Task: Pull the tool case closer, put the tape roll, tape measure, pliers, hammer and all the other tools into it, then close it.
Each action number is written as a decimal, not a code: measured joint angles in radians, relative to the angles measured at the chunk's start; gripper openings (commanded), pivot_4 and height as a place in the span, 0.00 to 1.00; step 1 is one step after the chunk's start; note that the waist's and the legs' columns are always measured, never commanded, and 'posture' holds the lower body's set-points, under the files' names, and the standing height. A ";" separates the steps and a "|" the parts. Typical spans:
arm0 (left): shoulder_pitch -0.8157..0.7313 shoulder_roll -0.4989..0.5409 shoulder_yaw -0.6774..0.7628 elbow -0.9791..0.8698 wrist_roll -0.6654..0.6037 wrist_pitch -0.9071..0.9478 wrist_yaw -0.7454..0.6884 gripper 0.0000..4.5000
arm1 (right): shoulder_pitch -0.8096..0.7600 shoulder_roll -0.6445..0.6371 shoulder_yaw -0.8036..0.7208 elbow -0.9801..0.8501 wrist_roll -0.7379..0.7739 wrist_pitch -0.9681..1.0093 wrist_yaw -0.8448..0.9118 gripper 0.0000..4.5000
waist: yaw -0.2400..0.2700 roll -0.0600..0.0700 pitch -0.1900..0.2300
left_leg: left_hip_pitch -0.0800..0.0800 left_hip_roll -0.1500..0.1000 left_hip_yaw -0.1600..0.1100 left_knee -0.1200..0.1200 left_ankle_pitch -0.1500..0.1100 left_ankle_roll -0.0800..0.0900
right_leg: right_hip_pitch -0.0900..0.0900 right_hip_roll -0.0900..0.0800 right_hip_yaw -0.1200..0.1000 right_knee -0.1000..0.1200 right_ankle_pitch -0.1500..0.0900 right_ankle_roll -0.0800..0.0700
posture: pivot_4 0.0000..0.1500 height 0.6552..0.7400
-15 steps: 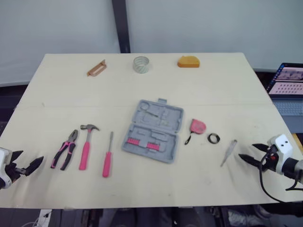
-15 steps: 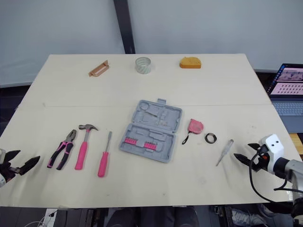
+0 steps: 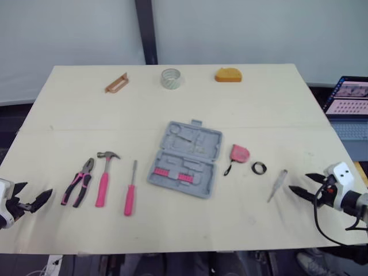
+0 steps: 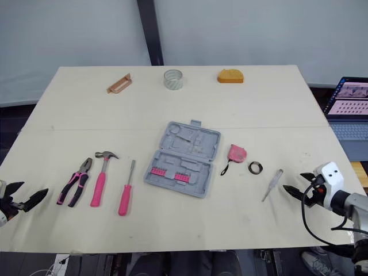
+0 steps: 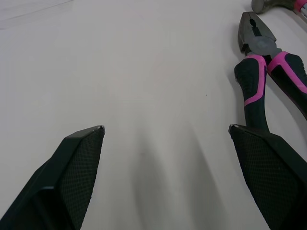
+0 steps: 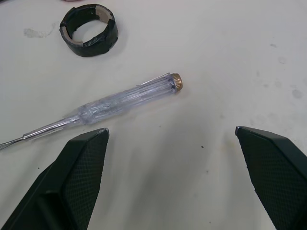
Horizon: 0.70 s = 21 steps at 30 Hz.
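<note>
1. My left gripper [image 3: 35,194] hangs low over the near left corner of the pale wooden table [image 3: 86,115], far to the left of the tool case. Its two black fingers are spread wide with nothing between them.
2. My right gripper [image 3: 299,182] hovers well to the right of the tool case, by the table's right edge. Its fingers are likewise parted and empty.
3. The open grey plastic tool case [image 3: 185,159] lies flat near the middle of the table, untouched. Pink bits are racked in its nearer half.
4. The clear-handled tester screwdriver [image 6: 125,102] lies on the table right of the case, just ahead of the right gripper's fingertips and apart from them.
5. The small black tape roll [image 3: 259,168] sits between that tester and the case. The pink tape measure [image 3: 239,153] is just beside the case's right edge.
6. Left of the case, going outward, lie the pink-handled screwdriver [image 3: 131,190], the pink-handled hammer [image 3: 104,178] and the pink-and-black pliers [image 3: 79,182]. The pliers are nearest my left gripper, not touching it.
7. Beyond the case, along the far edge, sit a brown handle-shaped piece [image 3: 117,83], a pale tape roll [image 3: 171,78] and an orange block [image 3: 228,75].
8. An open laptop [image 3: 348,103] sits off the table, far right of the case.
</note>
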 measured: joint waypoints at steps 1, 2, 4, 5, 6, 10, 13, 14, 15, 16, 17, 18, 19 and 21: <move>0.000 0.000 0.000 0.000 0.000 0.001 0.001 1.00 | 0.000 0.000 0.000 0.000 0.000 0.000 0.000 0.99 | -0.001 0.000 0.000 | 0.000 0.000 0.000 0.000 0.000 0.000 | 0.000 0.000 0.000 0.000 0.000 0.000 | 1.00 1.00; 0.000 0.000 0.000 0.000 0.000 0.002 0.001 1.00 | -0.001 0.000 0.000 0.000 0.000 0.000 0.000 0.99 | -0.001 0.000 0.000 | 0.000 0.000 0.000 0.000 0.000 0.000 | 0.000 0.000 0.000 0.000 0.000 0.000 | 1.00 1.00; 0.003 0.000 0.000 0.000 0.000 0.004 0.003 1.00 | -0.004 0.000 0.000 0.000 0.000 0.000 0.000 0.99 | -0.004 0.000 0.000 | 0.000 0.000 0.000 0.000 0.000 0.000 | 0.000 0.000 0.000 0.000 0.000 0.000 | 1.00 1.00; 0.004 0.000 0.000 0.000 -0.001 0.005 0.005 1.00 | -0.006 0.000 0.000 0.000 0.000 0.000 0.000 0.99 | -0.006 0.000 0.000 | 0.000 0.000 0.000 0.000 0.000 0.000 | 0.000 0.000 0.000 0.000 0.000 0.000 | 1.00 1.00; 0.005 0.000 0.000 -0.001 -0.001 0.006 0.006 1.00 | -0.008 0.000 0.000 0.000 0.000 0.000 0.000 0.99 | -0.007 0.000 0.000 | 0.000 0.000 0.000 0.000 0.000 0.000 | 0.000 0.000 0.000 0.000 0.000 0.000 | 1.00 1.00; 0.010 0.000 0.001 -0.006 -0.001 0.008 0.008 1.00 | -0.008 0.000 0.000 0.001 0.000 0.000 0.000 0.99 | -0.014 0.000 0.000 | 0.000 0.000 0.000 0.000 0.000 0.000 | 0.000 0.000 0.000 0.000 0.000 0.000 | 1.00 1.00; 0.017 0.000 0.001 -0.016 -0.002 0.008 0.009 1.00 | -0.008 0.000 0.000 0.006 0.000 0.000 0.000 0.99 | -0.015 0.000 0.000 | 0.000 0.000 0.000 0.000 0.000 0.000 | 0.000 0.000 0.000 0.000 0.000 0.000 | 1.00 1.00; 0.021 0.000 0.001 -0.020 -0.002 0.008 0.009 1.00 | -0.009 0.000 0.000 0.008 -0.001 0.000 0.000 0.99 | -0.015 0.000 0.000 | 0.000 0.000 0.000 0.000 0.000 0.000 | 0.000 0.000 0.000 0.000 0.000 0.000 | 1.00 1.00; 0.023 0.000 0.001 -0.024 -0.002 0.009 0.010 1.00 | -0.009 0.000 0.000 0.011 -0.001 0.000 0.000 0.99 | -0.015 0.000 0.000 | 0.000 0.000 0.000 0.000 0.000 0.000 | 0.000 0.000 0.000 0.000 0.000 0.000 | 1.00 1.00; 0.025 0.000 0.001 -0.030 -0.002 0.010 0.011 1.00 | -0.011 0.000 0.000 0.015 -0.001 -0.001 0.000 0.99 | -0.014 0.000 0.000 | 0.000 0.000 0.000 0.000 0.000 0.000 | 0.000 0.000 0.000 0.000 0.000 0.000 | 1.00 1.00; 0.026 0.000 0.001 -0.031 -0.002 0.011 0.012 1.00 | -0.012 0.000 0.000 0.017 -0.001 -0.002 0.000 0.99 | -0.014 0.000 0.000 | 0.000 0.000 0.000 0.000 0.000 0.000 | 0.000 0.000 0.000 0.000 0.000 0.000 | 1.00 1.00; 0.027 0.000 0.002 -0.032 -0.002 0.013 0.014 1.00 | -0.013 0.000 0.000 0.018 -0.001 -0.002 0.000 0.99 | -0.014 0.000 0.000 | 0.000 0.000 0.000 0.000 0.000 0.000 | 0.000 0.000 0.000 0.000 0.000 0.000 | 1.00 1.00; 0.028 0.000 0.002 -0.032 -0.002 0.014 0.016 1.00 | -0.013 0.000 0.000 0.018 -0.001 -0.003 0.000 0.99 | -0.014 0.000 0.000 | 0.000 0.000 0.000 0.000 0.000 0.000 | 0.000 0.000 0.000 0.000 0.000 0.000 | 1.00 1.00; 0.034 0.000 0.003 -0.034 -0.002 0.014 0.021 1.00 | -0.014 0.000 0.000 0.020 -0.001 -0.006 0.000 0.99 | -0.015 0.000 0.000 | 0.001 0.000 0.000 0.000 0.000 0.000 | 0.000 0.000 0.000 0.000 0.000 0.000 | 1.00 1.00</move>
